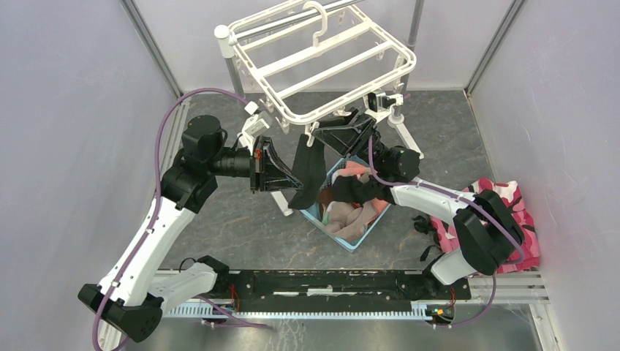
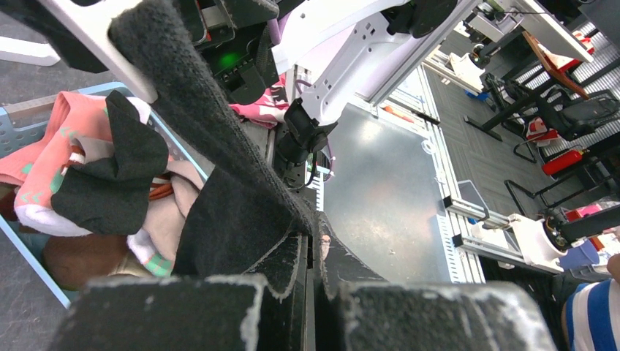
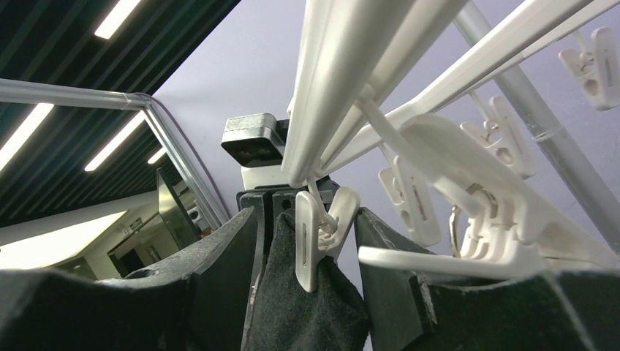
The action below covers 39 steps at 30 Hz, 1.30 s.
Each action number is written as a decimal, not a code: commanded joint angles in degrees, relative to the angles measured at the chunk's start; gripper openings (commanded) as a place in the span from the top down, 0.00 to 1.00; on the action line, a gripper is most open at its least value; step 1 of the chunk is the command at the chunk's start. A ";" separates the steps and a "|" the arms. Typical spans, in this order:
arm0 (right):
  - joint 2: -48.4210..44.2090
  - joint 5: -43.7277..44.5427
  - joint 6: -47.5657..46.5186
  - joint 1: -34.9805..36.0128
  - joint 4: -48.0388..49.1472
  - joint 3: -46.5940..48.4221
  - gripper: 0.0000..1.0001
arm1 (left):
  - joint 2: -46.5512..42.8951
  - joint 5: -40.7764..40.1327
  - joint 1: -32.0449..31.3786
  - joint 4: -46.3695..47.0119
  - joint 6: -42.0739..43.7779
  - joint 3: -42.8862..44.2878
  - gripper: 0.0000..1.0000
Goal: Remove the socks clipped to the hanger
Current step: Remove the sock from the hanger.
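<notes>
**Unclipping under way**

The hanger [image 1: 333, 72] carries one black sock [image 1: 308, 168], dangling from a near-edge clip [image 3: 316, 245] above the basket [image 1: 343, 245]. The left arm [image 1: 157, 219] reaches in level, left fingers [image 2: 241, 307] pinched shut low on the sock. The right arm [image 1: 431, 197] stretches up, right fingers [image 3: 205, 270] spread around the clip. Next, I judge: squeeze it open, pull down.

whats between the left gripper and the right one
A black sock, clearest in the top view: the left gripper pinches its lower part, and the right gripper brackets the white clip holding its top.
</notes>
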 commanded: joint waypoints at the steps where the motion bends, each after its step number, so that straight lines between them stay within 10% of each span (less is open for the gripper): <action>1: -0.24 1.12 2.93 -0.23 18.10 0.76 0.46 | -0.69 -0.66 0.07 -1.03 3.00 1.65 0.98; 13: 0.12 1.00 4.56 -0.33 19.13 0.86 0.57 | -0.89 -4.54 0.15 -9.90 12.04 2.26 0.98; 24: -1.55 0.08 2.13 -0.54 14.87 -0.02 1.00 | -0.19 -12.34 0.15 -9.57 13.07 3.29 0.98; 33: -11.27 -0.99 -18.70 -0.72 -18.38 0.07 1.00 | 0.40 -8.09 0.05 -9.36 13.36 -1.87 0.98; 35: -13.02 -0.55 -22.88 -0.69 -26.21 0.51 0.90 | 0.80 -6.40 -0.08 -8.79 13.01 -4.68 0.98; 39: -15.59 0.19 -26.98 -0.61 -34.72 -0.84 0.04 | 3.79 -4.75 -0.54 -8.37 14.13 -5.72 0.98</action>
